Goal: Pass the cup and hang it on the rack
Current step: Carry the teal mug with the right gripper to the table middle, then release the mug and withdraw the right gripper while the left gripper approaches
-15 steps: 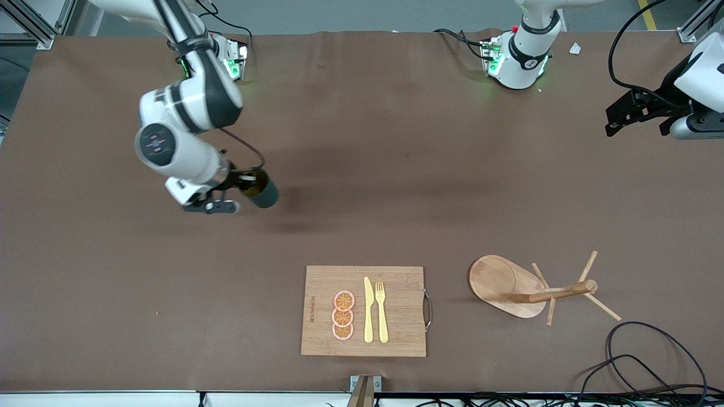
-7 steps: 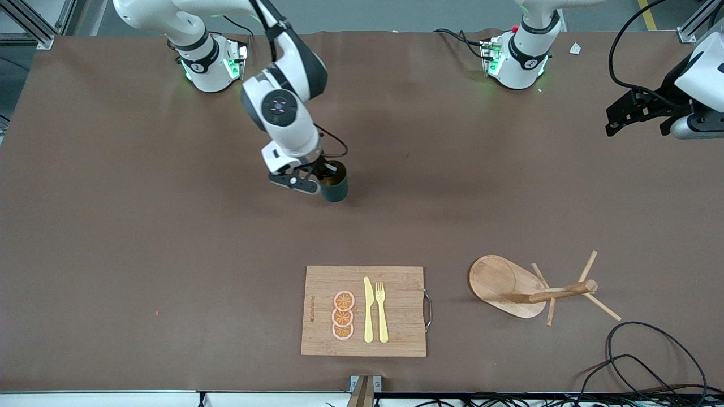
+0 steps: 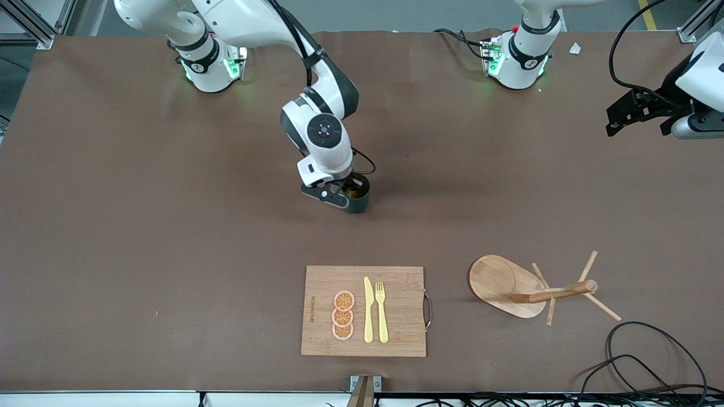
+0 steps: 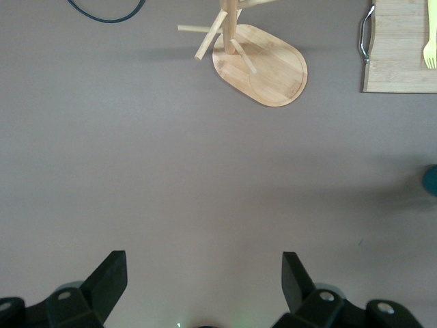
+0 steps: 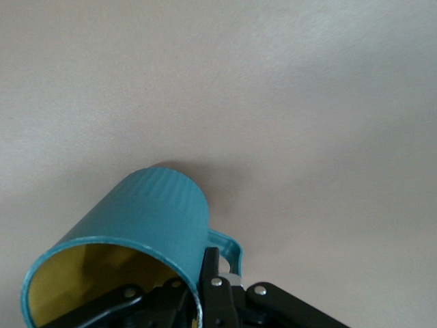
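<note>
Fingers [image 5: 205,283] of the right gripper [image 3: 346,198] pinch the cup [image 3: 358,195] by its rim beside the handle, over mid table [image 3: 169,254]. Left gripper [image 4: 198,283] waits w/ fingers spread wide, over its own end. Rack [image 3: 526,288] stands nearer the front camera. For a clean pass: keep cup level, handle reachable, approx midway btwn arms.

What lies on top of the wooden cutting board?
On the cutting board lie three orange slices, a yellow knife and a yellow fork, side by side. Nothing covers them.
</note>
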